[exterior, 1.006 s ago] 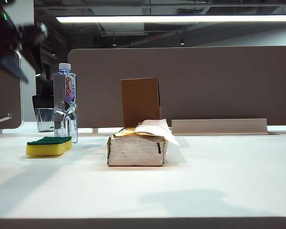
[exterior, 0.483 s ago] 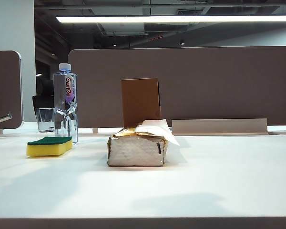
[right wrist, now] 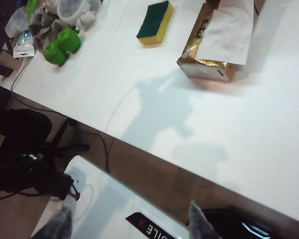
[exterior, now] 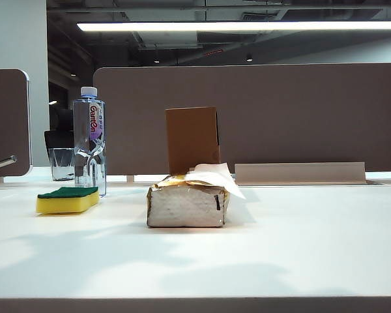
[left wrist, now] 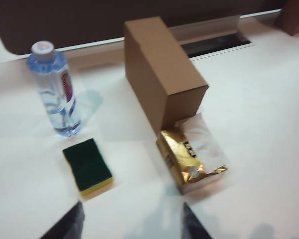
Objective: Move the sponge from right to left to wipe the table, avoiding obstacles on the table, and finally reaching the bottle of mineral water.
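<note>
Sponge (exterior: 67, 200) sat on the white bench (exterior: 280, 261) at left of the exterior view, green scouring face up, just in front of the mineral water bottle (exterior: 89, 140), close to its base, contact not clear. Bottle was upright, white cap on. A short clear glass (exterior: 62, 163) stood just behind and left of the bottle.

Tissue pack (exterior: 188, 203) was centre frame with white tissue sticking out of the top; brown cardboard box (exterior: 192, 139) stood upright directly behind it. Sponge was well apart from both, to their left.

No arm visible in the exterior view, only soft shadows on the bench front.

Left hand (left wrist: 132, 221): high above the bench, looking down on bottle, sponge, box and pack. Two dark fingertips (left wrist: 67, 226) showed at the frame's lower edge, spread apart, nothing between them.

Right hand (right wrist: 127, 224): off the near edge of the bench, over the floor. Fingertips (right wrist: 202, 224) stood wide, empty. Green apples (right wrist: 62, 46) and clutter sat at that view's upper left.
</note>
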Tool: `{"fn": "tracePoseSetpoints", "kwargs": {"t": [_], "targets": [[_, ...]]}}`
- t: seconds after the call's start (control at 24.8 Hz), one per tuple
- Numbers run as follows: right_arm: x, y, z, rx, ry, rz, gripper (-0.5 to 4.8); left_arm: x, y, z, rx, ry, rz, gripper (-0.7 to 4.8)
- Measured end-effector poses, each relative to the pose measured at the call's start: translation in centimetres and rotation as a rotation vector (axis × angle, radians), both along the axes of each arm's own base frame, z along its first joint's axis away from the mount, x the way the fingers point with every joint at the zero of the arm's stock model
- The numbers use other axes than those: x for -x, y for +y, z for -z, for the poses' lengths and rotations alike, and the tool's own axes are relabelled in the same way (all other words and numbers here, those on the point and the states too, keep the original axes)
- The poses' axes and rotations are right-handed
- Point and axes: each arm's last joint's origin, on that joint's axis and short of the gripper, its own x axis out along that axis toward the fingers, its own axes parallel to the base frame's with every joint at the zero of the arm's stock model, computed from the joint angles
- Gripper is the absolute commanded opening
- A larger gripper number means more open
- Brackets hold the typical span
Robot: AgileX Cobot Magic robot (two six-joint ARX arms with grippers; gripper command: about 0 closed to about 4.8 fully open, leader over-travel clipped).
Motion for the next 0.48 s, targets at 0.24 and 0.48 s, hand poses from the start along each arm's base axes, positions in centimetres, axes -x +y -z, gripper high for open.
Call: {"fn": "tracePoseSetpoints", "kwargs": {"t": [0.24,0.48], "targets": [[0.5,-0.3,-0.3,0.074,-0.096,0.095,3.01,3.2,0.1,2.7,-0.018,0.015,-0.037,2.46],[1.1,-0.7,-0.5,0.169,-0.189,0.179,3.01,6.1,0.1,5.1,-0.018,-0.004,-0.052,2.46]]}}
